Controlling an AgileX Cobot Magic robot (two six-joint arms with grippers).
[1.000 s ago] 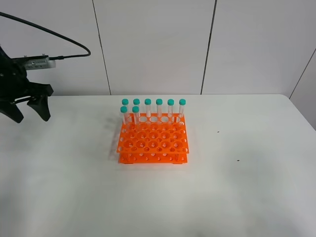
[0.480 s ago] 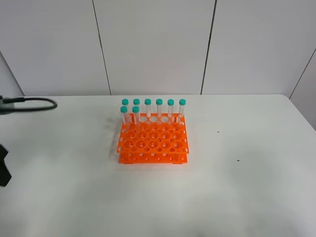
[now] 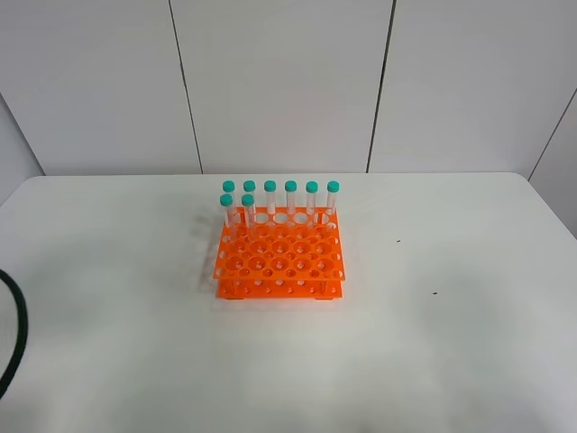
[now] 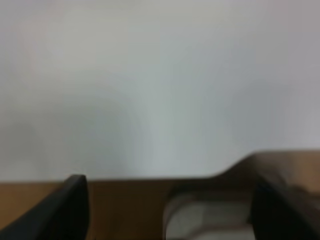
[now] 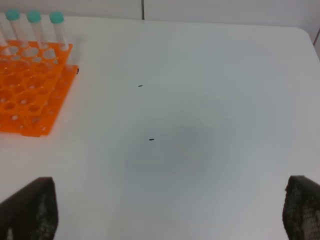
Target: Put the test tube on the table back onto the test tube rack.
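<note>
The orange test tube rack (image 3: 279, 257) stands at the middle of the white table (image 3: 433, 343). Several teal-capped test tubes (image 3: 280, 198) stand upright in its back rows. No tube lies loose on the table in any view. Neither gripper shows in the exterior view. In the blurred left wrist view my left gripper (image 4: 167, 205) is open and empty over the table's edge. In the right wrist view my right gripper (image 5: 170, 200) is open and empty, well to the right of the rack (image 5: 30, 90), with three tubes (image 5: 34, 25) in sight.
A black cable (image 3: 16, 338) loops in at the left edge of the table. Two small dark specks (image 3: 435, 292) mark the tabletop right of the rack. A white panelled wall (image 3: 288, 81) stands behind the table.
My left arm has drawn back down and left out of the exterior view; only its cable shows at the left edge. The rack and tubes have not moved.
</note>
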